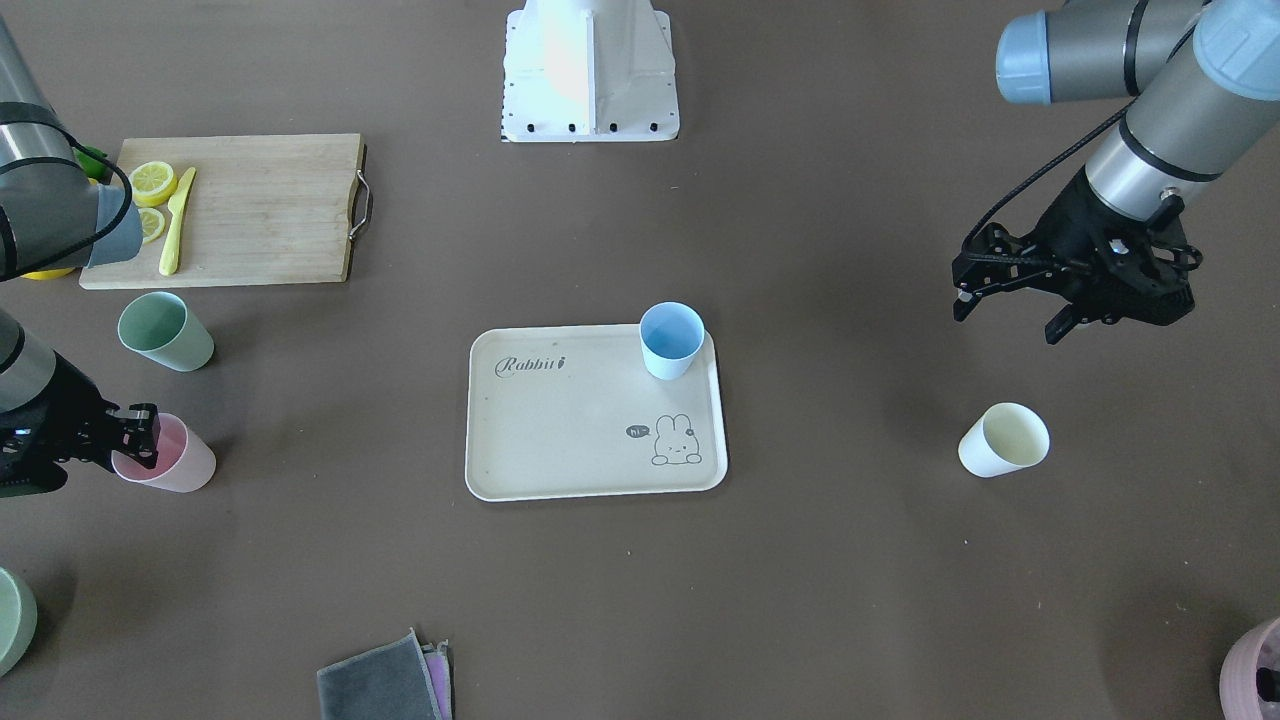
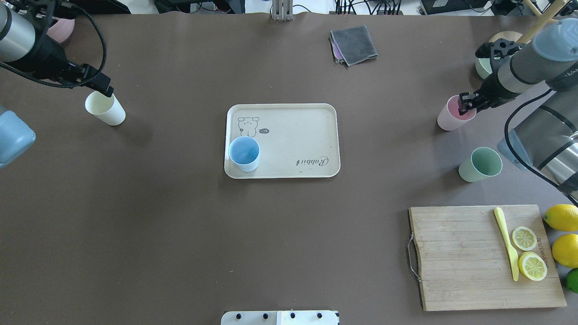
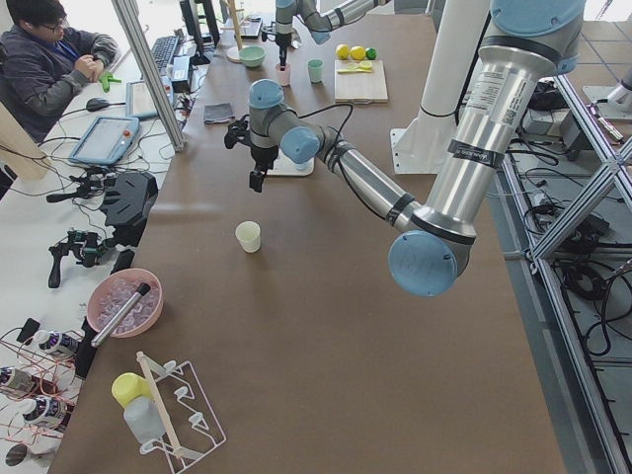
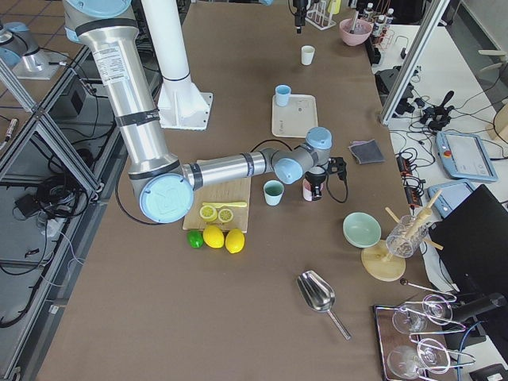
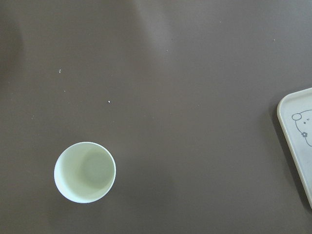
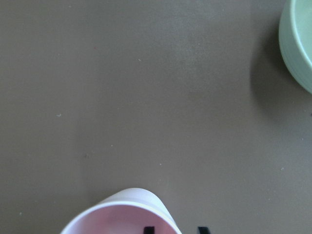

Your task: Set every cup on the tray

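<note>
The cream tray point(image 1: 560, 440) point(image 2: 293, 135) lies mid-table with the light blue cup point(image 1: 671, 340) point(image 2: 244, 153) standing in one corner. The pink cup point(image 1: 180, 462) point(image 2: 449, 119) stands on the table. My right gripper point(image 1: 140, 430) point(image 2: 465, 104) point(image 6: 175, 229) is at its rim, one fingertip inside and one outside, a small gap between them. The sage green cup point(image 1: 165, 330) point(image 2: 481, 164) stands beside it. The pale yellow cup point(image 1: 1003, 440) point(image 2: 104, 108) point(image 5: 85, 171) stands alone. My left gripper point(image 1: 1010, 315) point(image 2: 101, 88) hangs open above and beside it.
A wooden cutting board point(image 1: 260, 210) point(image 2: 465, 257) holds lemon slices and a yellow knife, with whole lemons point(image 2: 562, 216) by it. A folded grey cloth point(image 2: 353, 44), a green bowl point(image 2: 483, 67) point(image 6: 297, 44) and a pink bowl point(image 2: 61, 29) lie at the far edge.
</note>
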`<state>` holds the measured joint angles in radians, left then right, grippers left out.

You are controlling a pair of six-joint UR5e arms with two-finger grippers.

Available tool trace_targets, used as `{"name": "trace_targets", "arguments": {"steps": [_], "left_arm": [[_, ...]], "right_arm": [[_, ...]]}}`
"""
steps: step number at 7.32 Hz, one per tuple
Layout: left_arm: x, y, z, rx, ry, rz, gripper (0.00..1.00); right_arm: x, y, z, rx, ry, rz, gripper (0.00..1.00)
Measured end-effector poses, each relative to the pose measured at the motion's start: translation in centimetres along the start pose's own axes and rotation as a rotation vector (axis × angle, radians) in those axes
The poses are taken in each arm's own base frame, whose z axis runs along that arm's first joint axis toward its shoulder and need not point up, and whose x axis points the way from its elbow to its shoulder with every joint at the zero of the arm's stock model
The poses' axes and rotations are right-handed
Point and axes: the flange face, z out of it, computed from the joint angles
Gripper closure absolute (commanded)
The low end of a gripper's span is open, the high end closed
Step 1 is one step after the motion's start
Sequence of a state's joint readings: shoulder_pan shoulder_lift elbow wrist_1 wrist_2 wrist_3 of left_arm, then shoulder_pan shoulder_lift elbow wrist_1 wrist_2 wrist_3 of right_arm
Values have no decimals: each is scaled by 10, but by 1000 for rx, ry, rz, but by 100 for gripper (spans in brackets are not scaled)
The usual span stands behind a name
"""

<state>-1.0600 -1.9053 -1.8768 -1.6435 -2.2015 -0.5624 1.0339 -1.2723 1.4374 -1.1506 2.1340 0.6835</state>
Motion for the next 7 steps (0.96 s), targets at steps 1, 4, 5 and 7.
{"name": "trace_targets", "arguments": {"steps": [1,4,5,7], "left_arm": [[0,0,0,0,-1,-1,2],[-1,0,1,-2,0,-1,2],[-1,0,1,-3,0,-1,2],[-2,0,3,-6,-2,-5,2]], "right_arm": [[-8,-1,-3,6,-10,19,100],[-92,-22,-39,26,-77,124,100],[-153,-31,-47,16,-88,179,100],[-274,-29,-53,13,-72,275,100]]}}
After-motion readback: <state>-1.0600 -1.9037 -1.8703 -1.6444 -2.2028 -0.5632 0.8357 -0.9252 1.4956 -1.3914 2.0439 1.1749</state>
